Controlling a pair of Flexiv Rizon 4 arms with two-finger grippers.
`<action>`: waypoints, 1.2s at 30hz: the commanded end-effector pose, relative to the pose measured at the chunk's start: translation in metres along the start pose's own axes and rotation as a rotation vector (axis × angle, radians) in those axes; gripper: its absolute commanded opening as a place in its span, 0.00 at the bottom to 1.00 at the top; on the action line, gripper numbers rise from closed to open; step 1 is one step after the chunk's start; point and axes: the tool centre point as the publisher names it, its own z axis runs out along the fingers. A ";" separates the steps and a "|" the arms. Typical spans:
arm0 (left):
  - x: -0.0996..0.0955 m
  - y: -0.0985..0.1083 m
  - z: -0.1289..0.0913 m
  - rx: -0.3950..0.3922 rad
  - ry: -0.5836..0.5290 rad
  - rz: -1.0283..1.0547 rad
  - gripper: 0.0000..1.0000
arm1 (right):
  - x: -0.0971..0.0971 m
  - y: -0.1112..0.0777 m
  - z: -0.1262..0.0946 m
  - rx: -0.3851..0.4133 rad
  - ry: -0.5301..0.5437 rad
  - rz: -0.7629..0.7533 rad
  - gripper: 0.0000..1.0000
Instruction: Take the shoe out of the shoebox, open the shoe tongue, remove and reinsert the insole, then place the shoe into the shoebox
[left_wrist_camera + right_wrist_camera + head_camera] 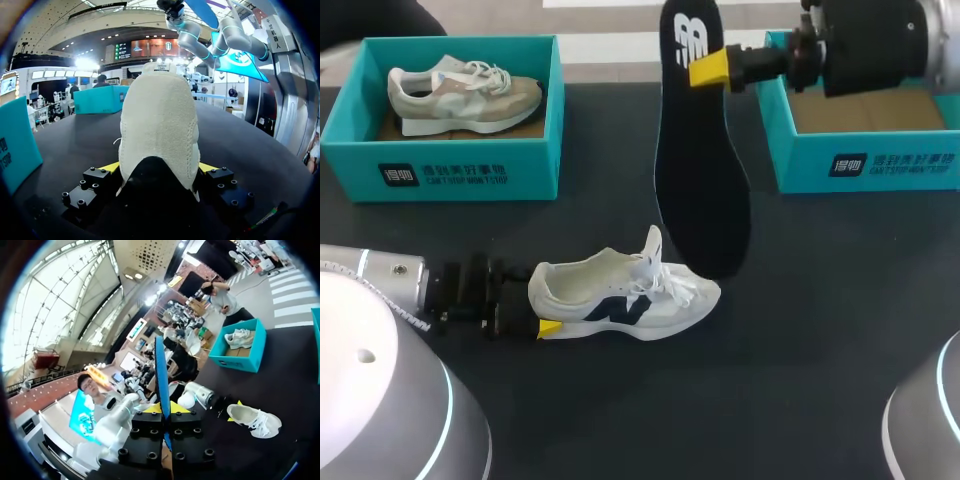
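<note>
The left fingers (111, 167) are clamped on the heel of the white shoe (159, 125), one yellow tip on each side. The left arm (380, 275) lies low and level, coming in from the near left corner. The shoe stands on its sole on the dark surface (820, 330), toe pointing right.

The right fingers (710, 68) are clamped on the black insole (700, 170) near its heel end. It hangs lengthwise, with its wide toe end down by the shoe's laces; I cannot tell whether they touch. The right arm (870, 45) comes in from the far right, above the right shoebox (860, 165).

Bare surface lies in front of the shoe and to its right, and the insole hangs in the gap between the two boxes. The left shoebox (440, 170), at the far left, holds a beige shoe (465, 92) resting on its sole. The right shoebox shows its brown cardboard floor.
</note>
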 end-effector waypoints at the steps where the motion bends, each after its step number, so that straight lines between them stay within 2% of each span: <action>1: 0.000 0.000 0.001 0.001 0.000 0.001 0.00 | -0.001 -0.009 -0.003 -0.020 0.000 0.004 0.00; 10: 0.000 0.000 0.001 0.001 0.000 0.001 0.00 | -0.002 -0.011 -0.001 0.003 0.022 0.020 0.00; 32: 0.003 -0.003 -0.004 -0.004 0.006 0.001 0.00 | -0.002 -0.010 0.000 -0.011 0.014 0.006 0.00; 33: 0.003 -0.004 -0.006 0.003 0.016 0.003 0.12 | -0.002 -0.010 0.000 -0.011 0.014 0.006 0.00; 35: 0.003 -0.005 -0.008 -0.003 0.005 0.006 0.58 | -0.002 -0.010 0.000 -0.011 0.014 0.006 0.00; 36: 0.002 -0.005 -0.009 -0.003 0.006 0.005 0.84 | -0.002 -0.010 0.000 -0.011 0.014 0.006 0.00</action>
